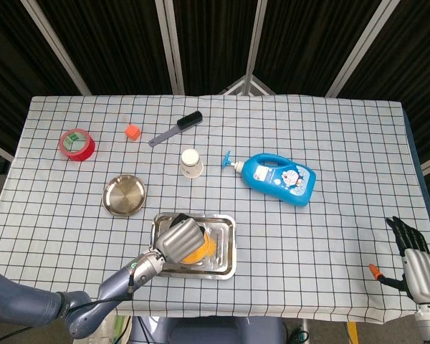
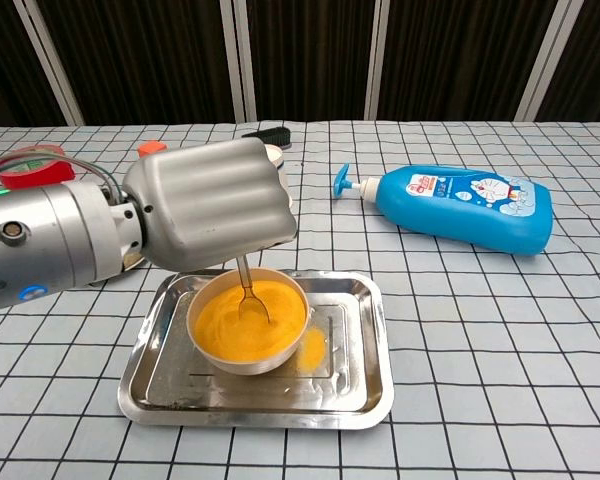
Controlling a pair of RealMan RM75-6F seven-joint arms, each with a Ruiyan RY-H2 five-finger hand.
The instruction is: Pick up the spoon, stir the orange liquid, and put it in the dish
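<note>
My left hand (image 2: pixel 205 203) (image 1: pixel 178 238) hovers over the white bowl of orange liquid (image 2: pixel 248 318) and holds a metal spoon (image 2: pixel 246 290) by its handle, the spoon's bowl dipped in the liquid. The bowl stands in a rectangular steel tray (image 2: pixel 355 380) (image 1: pixel 226 266). In the head view the hand hides most of the bowl (image 1: pixel 201 249). The round steel dish (image 1: pixel 125 195) lies to the tray's far left. My right hand (image 1: pixel 419 264) hovers over the table's right near edge, fingers apart, holding nothing.
A blue soap bottle (image 2: pixel 458 205) (image 1: pixel 279 177) lies on its side to the right. A paper cup (image 1: pixel 190 162), a brush (image 1: pixel 178 127), an orange cube (image 1: pixel 132 131) and a red tape roll (image 1: pixel 77 144) sit farther back. Orange spill (image 2: pixel 312 348) marks the tray beside the bowl.
</note>
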